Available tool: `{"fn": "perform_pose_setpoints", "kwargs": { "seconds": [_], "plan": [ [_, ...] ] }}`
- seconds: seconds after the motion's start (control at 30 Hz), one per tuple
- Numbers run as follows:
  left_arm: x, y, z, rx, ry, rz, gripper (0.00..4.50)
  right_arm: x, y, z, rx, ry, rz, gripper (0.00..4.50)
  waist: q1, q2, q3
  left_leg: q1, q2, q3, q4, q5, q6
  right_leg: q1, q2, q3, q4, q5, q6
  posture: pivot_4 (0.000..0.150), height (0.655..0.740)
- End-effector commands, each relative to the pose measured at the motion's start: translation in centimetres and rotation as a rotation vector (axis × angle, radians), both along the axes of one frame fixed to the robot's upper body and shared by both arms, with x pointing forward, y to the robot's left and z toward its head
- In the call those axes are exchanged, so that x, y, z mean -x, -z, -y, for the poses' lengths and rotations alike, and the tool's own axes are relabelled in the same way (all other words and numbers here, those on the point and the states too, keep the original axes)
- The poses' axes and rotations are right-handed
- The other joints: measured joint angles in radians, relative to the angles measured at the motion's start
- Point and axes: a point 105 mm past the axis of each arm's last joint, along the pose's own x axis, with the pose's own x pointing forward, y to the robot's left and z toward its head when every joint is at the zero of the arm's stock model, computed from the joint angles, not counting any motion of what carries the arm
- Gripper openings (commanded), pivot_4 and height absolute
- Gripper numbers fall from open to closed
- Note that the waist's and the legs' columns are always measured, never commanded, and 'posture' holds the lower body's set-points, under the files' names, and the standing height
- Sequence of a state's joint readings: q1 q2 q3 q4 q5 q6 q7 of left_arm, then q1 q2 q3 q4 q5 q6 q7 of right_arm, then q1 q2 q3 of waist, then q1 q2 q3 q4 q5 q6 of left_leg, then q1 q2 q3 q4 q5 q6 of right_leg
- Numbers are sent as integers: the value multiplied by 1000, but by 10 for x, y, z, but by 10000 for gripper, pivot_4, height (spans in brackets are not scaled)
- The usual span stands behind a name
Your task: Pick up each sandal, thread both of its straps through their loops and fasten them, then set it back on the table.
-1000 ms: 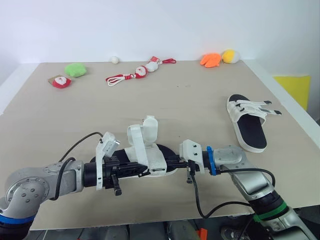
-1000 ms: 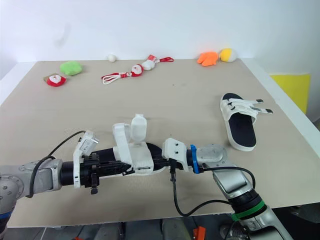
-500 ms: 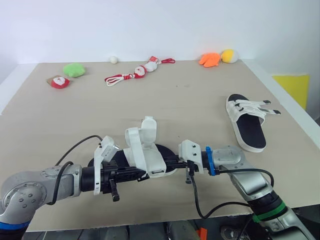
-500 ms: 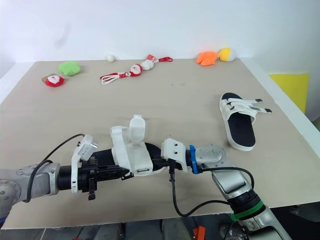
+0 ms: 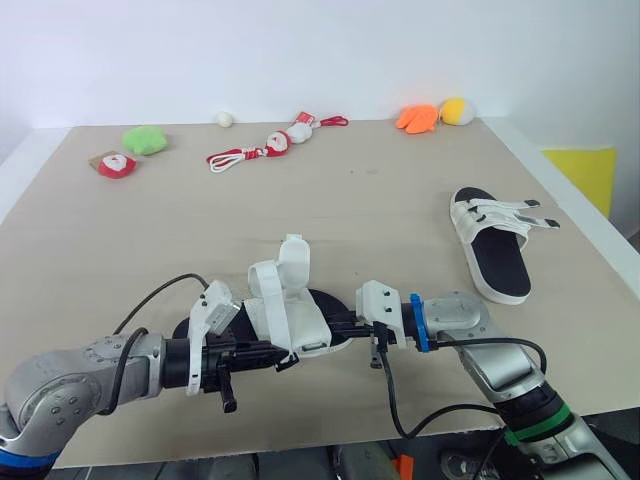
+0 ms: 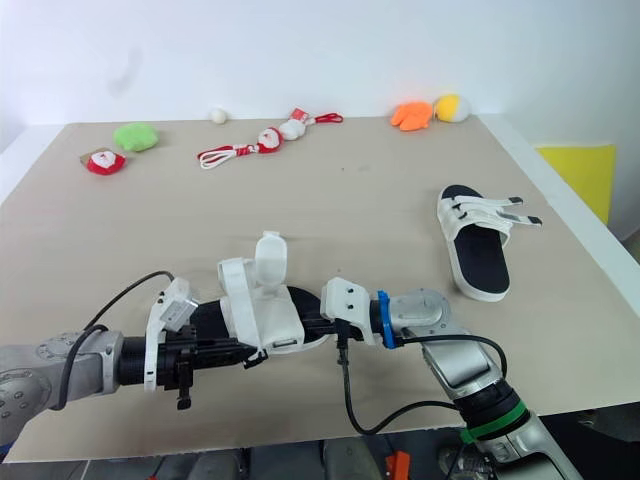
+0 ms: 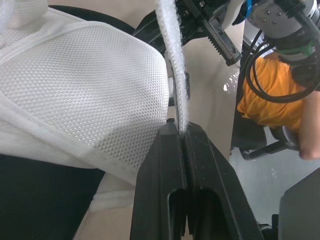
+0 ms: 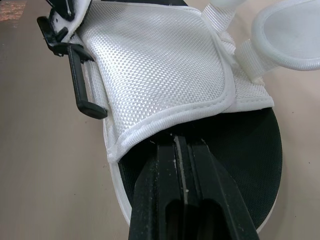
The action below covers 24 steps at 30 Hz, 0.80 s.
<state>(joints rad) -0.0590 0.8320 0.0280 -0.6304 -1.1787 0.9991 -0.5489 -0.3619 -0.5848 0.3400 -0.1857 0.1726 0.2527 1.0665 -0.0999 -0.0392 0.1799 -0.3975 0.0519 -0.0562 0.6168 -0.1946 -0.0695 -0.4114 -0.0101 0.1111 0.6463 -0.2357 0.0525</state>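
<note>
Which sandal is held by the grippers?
The near sandal: the left gripper pinches its raised strap, the right gripper rests shut on its footbed. The other sandal lies flat, untouched, off to the right.

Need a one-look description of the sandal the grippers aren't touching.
On the beige tabletop, skip the small toys along the far edge and look near the robot's right-hand edge. A white-strapped sandal with a black footbed lies flat there, alone. The twin white-and-black sandal near the front edge has its straps standing up; this one's lie across, black tips poking sideways.
</note>
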Motion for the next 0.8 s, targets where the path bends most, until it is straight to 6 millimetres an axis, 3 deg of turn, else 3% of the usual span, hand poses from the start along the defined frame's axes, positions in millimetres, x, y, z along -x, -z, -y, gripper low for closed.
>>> {"fn": "perform_pose_setpoints", "kwargs": {
  "seconds": [0.03, 0.17, 0.27, 0.53, 0.8],
  "plan": [
    [9, 2, 5, -9, 40, -15, 286, 1, 18, 5, 55, 28, -60, 0, 0, 0, 0, 0, 0, 0, 0, 0, 0, 0, 0, 0, 0, 0, 0, 1500, 7400],
    [10, 7, 1, -35, 39, -21, 286, 1, 18, 5, 55, 28, -61, 0, 0, 0, 0, 0, 0, 0, 0, 0, 0, 0, 0, 0, 0, 0, 0, 1500, 7400],
    [10, 8, -1, -43, 37, -23, 7838, 1, 18, 5, 55, 28, -60, 0, 0, 0, 0, 0, 0, 0, 0, -1, 0, 0, 1, 0, 0, -1, 0, 1500, 7400],
    [-4, -9, -5, 18, 3, 23, 43065, 0, 17, 4, 54, 28, -57, 0, 0, 0, 0, 2, 0, -1, 1, 0, 0, 2, 0, 0, 0, -1, 0, 1500, 7400],
    [-21, -37, -5, 155, -50, 50, 44093, -1, 18, 3, 53, 27, -57, 0, 0, -1, 1, 5, -2, -1, 3, -1, 0, 1, -1, 1, -1, -1, 0, 1500, 7400]
  ]
}}
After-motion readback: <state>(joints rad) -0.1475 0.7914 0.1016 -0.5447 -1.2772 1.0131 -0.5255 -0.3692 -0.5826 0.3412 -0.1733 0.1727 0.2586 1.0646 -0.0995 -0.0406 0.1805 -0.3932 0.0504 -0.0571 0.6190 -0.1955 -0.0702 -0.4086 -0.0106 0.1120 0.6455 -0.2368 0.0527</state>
